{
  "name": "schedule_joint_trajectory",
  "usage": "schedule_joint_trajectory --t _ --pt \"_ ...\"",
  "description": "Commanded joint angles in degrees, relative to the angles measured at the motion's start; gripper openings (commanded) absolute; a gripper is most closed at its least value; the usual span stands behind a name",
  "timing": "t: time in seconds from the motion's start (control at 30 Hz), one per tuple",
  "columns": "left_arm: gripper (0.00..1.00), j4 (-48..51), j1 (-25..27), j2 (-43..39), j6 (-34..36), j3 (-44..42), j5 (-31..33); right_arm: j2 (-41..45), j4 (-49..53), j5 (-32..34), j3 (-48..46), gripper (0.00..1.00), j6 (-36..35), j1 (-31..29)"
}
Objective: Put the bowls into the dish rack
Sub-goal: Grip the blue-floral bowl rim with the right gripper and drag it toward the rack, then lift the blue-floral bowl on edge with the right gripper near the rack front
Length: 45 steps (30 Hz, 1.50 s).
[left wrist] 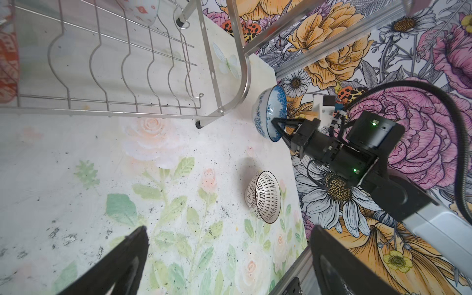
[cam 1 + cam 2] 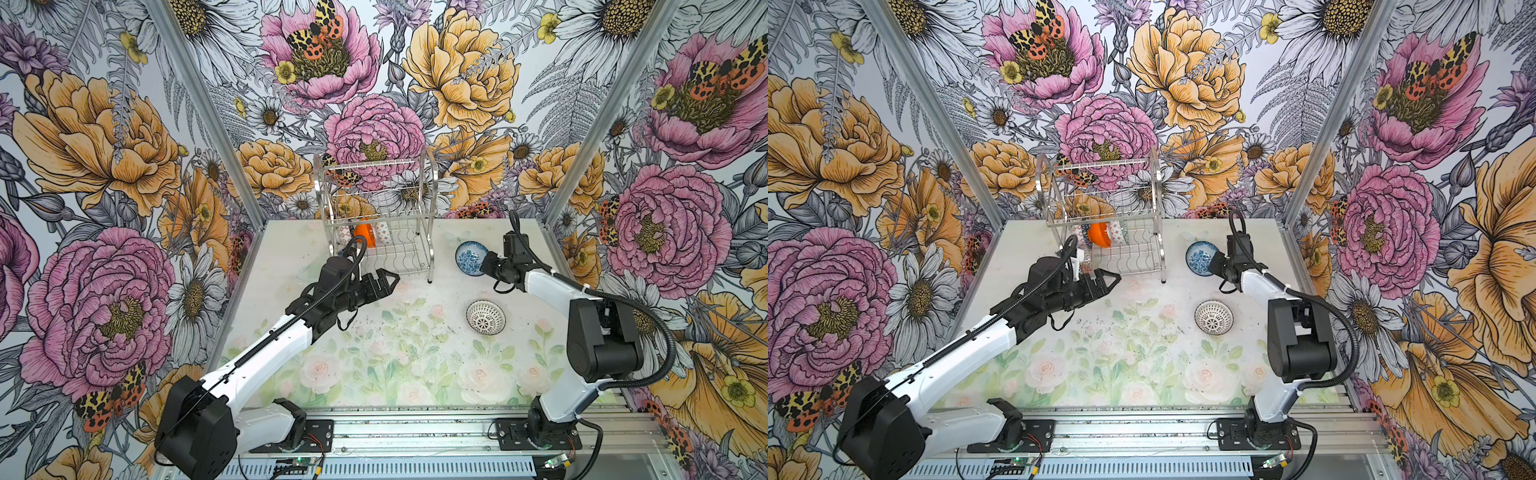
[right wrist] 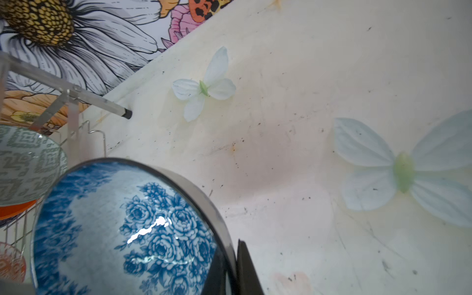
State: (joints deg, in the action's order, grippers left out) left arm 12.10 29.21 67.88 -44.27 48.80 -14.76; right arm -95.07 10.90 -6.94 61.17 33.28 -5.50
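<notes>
The silver wire dish rack stands at the back of the table. On its lower shelf a glossy orange bowl stands on edge between two patterned bowls. In the right wrist view a grey-green geometric bowl sits in the rack. Right of the rack, my right gripper is shut on the rim of the blue-white floral bowl. A white bowl with black lattice rests on the table nearer the front. My left gripper hangs open and empty at the rack's front left corner.
The table carries a pale floral print with dark specks. Flowered walls with metal posts close in both sides. The rack's front right leg stands close to the floral bowl. The rack's upper shelf holds nothing.
</notes>
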Motion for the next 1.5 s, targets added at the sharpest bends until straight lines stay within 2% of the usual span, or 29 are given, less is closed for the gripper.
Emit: schedule_joint_trajectory --t 0.0,0.13,0.3,0.43,0.63,0.93,1.1,1.27,1.47 --pt "0.99 0.2 -1.98 -3.21 -0.98 -2.12 -1.8 6.71 1.25 1.52 -2.7 0.0 -1.11 -4.01" --pt "0.99 0.47 -4.68 -6.69 -1.52 -4.84 -3.9 12.92 3.38 4.14 -7.37 0.0 -0.3 -9.69" --pt "0.99 -0.63 -6.93 -9.78 -1.7 -8.85 -7.07 17.29 5.29 7.28 -10.44 0.0 1.35 -19.67" --pt "0.99 -3.19 -8.81 -11.19 -3.0 -12.95 -8.18 12.71 5.96 9.27 -7.89 0.0 1.43 -27.93" --pt "0.99 -1.6 -12.2 -16.95 -3.97 -17.14 -8.81 -0.3 5.63 8.04 1.15 0.0 1.21 -35.56" --pt "0.99 2.6 -18.46 -21.88 -2.67 -19.27 -11.12 -12.33 5.86 5.39 10.95 0.0 -1.3 -37.75" --pt "0.99 1.54 -18.67 -22.0 -3.19 -20.27 -10.77 -14.71 7.12 6.01 12.9 0.06 -3.27 -37.66" --pt "0.99 -1.76 -18.68 -21.32 -4.58 -21.71 -11.07 -16.76 7.91 6.9 13.54 0.08 -4.15 -37.65" --pt "0.99 -2.73 -18.58 -19.91 -3.47 -21.11 -11.86 -17.36 8.05 7.32 13.83 0.21 -4.93 -37.66"
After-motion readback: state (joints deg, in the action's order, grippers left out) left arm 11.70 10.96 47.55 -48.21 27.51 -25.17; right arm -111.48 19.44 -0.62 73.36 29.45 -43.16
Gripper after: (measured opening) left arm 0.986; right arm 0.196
